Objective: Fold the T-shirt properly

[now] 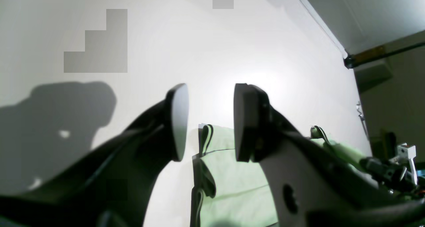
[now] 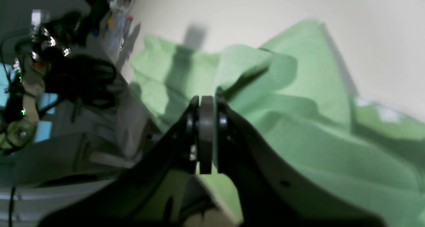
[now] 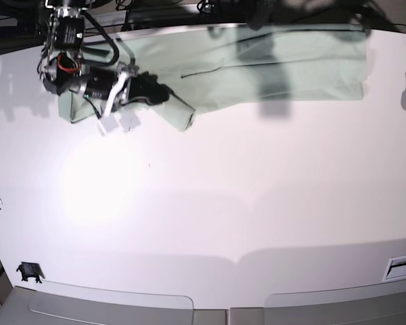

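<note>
While the T-shirt (image 3: 271, 64) is lying stretched along the far edge of the tabletop (image 3: 223, 203), the right hand (image 2: 206, 102) is pinching a fold of its cloth with pads pressed together, probably to draw that end over. Meanwhile the left hand (image 1: 207, 120) is hanging parted and empty beside the shirt, likely awaiting its corner.

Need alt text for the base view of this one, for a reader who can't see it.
A pale green T-shirt lies stretched along the far edge of a white table. At the shirt's left end in this view, the right gripper rests on the bunched cloth, jaws shut. The left gripper is out of this view.
</note>
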Action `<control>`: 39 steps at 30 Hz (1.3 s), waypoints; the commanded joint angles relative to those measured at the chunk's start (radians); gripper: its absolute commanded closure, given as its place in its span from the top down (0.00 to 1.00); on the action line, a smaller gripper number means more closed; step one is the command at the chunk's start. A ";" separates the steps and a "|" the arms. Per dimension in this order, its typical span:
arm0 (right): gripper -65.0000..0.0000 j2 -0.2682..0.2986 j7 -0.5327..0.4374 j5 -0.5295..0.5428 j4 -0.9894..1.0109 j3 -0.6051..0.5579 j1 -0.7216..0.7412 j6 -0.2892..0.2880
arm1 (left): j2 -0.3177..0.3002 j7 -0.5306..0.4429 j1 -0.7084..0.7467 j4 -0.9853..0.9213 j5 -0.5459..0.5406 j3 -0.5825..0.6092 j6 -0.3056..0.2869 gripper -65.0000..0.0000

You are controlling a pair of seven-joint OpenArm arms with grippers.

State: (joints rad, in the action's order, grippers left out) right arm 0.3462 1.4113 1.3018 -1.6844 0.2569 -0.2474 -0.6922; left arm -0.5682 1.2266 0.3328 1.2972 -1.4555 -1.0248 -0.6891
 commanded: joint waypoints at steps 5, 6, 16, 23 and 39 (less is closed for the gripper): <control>0.00 0.011 -0.015 0.171 -0.074 0.005 -0.088 -0.006 | -0.027 -0.024 0.000 0.016 -0.028 -0.008 -0.009 0.32; 0.00 0.011 -0.015 0.182 -0.082 0.005 -0.103 -0.006 | -0.027 -0.024 0.000 0.016 -0.028 -0.008 -0.009 0.32; 0.00 0.021 -0.015 0.182 -0.098 0.005 -0.203 -0.006 | -0.028 -0.024 0.000 0.016 -0.028 -0.008 -0.009 0.32; 0.00 0.072 -0.015 0.168 -0.098 0.005 -0.219 -0.006 | -0.028 -0.024 0.000 0.016 -0.028 -0.008 -0.009 0.32; 0.43 0.108 -0.015 0.122 -0.098 0.005 -0.218 -0.006 | -0.028 -0.024 0.001 0.016 -0.008 -0.008 -0.009 0.40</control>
State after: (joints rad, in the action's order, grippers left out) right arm 0.4435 1.4075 1.3918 -1.7638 0.2577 -0.4679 -0.6926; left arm -0.5682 1.2263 0.3328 1.2972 -1.4384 -1.0248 -0.6891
